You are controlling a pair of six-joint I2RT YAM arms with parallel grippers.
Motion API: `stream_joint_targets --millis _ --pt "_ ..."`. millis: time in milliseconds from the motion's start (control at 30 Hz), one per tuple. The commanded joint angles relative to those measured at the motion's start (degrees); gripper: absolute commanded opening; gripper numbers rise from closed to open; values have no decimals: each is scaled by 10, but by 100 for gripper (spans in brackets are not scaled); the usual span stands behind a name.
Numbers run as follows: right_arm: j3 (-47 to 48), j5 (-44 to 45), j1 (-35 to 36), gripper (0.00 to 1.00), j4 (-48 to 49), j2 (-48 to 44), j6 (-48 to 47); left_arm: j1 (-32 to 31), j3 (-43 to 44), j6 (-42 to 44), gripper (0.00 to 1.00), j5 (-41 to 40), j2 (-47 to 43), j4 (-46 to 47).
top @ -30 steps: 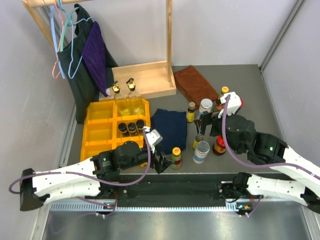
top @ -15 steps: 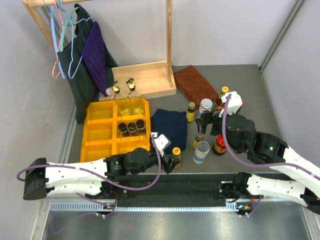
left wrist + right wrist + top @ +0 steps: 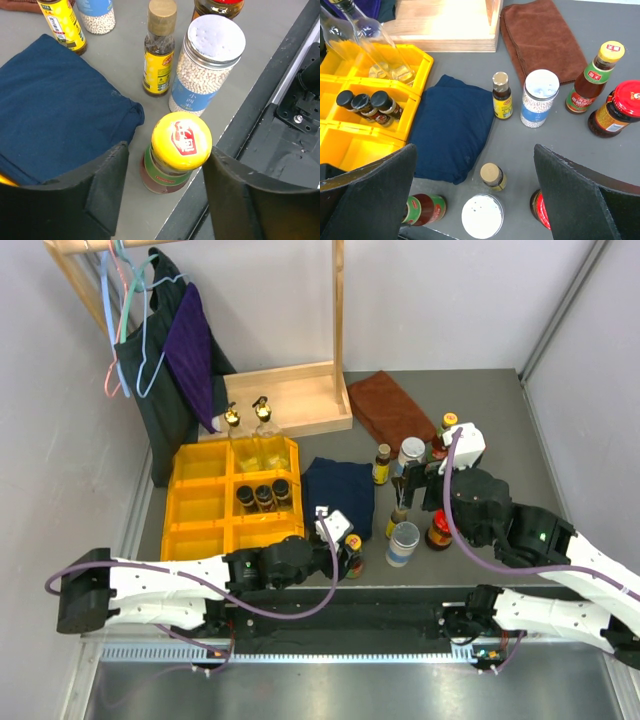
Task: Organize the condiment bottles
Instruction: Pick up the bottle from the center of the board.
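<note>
While the left hand [image 3: 167, 150] straddles the yellow-capped sauce bottle [image 3: 181, 140], the step in hand looks like the grasp itself. That bottle stands upright at the lower centre of the overhead view, on the grey worktop [image 3: 127, 45], just beside a corner of the blue cloth [image 3: 55, 100] and close to the black rail at the worktop's near edge.

The hand's fingers [image 3: 107, 185] sit at a middling spread, one on each side of the bottle. At the lower left of the wrist view a strip of worktop shows between finger and glass. The opposite finger sits at the rim of the cap. I cannot tell whether either pad is bearing on the bottle.

To do this well, the hand should probably be centred so both pads meet the glass together; a one-sided touch could shove or tip the bottle toward the rail. Gripping the body below the cap seems safer than pinching the smooth lid. A straight lift would clear the white-lidded jar [image 3: 207, 65] and the small gold-capped bottle [image 3: 160, 50] standing near it.

The right hand [image 3: 475, 150] hangs wide apart and holds nothing, above the loose bottles right of centre in the overhead view, among them a red-lidded jar [image 3: 620, 107]. The yellow bins [image 3: 200, 505] at centre left already hold three black-capped bottles [image 3: 263, 495] in one compartment and two clear gold-topped bottles [image 3: 250, 435] in another, so a bare compartment there is a likely destination.
</note>
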Motion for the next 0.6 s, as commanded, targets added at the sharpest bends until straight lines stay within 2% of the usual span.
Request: stream_joint_targets --millis 0,100,133,167,233,400,567 --pt "4 11 -6 99 3 -6 3 -3 25 -4 59 -7 -8 36" --pt "2 12 -6 99 3 -6 5 -3 30 -4 39 -4 -9 31" --pt "1 12 -6 99 3 -6 4 -3 32 -5 23 -4 -9 29" --pt "0 12 -6 99 2 -7 4 -3 34 -5 12 -4 -12 26" --pt "-1 12 -5 99 2 -7 7 -3 39 -12 0 -14 -15 17" --pt "-2 12 -6 99 4 -7 9 -3 66 -31 0 -33 -36 -17" --pt "-4 15 -7 99 3 -9 10 -3 128 -60 0 -101 -65 -116"
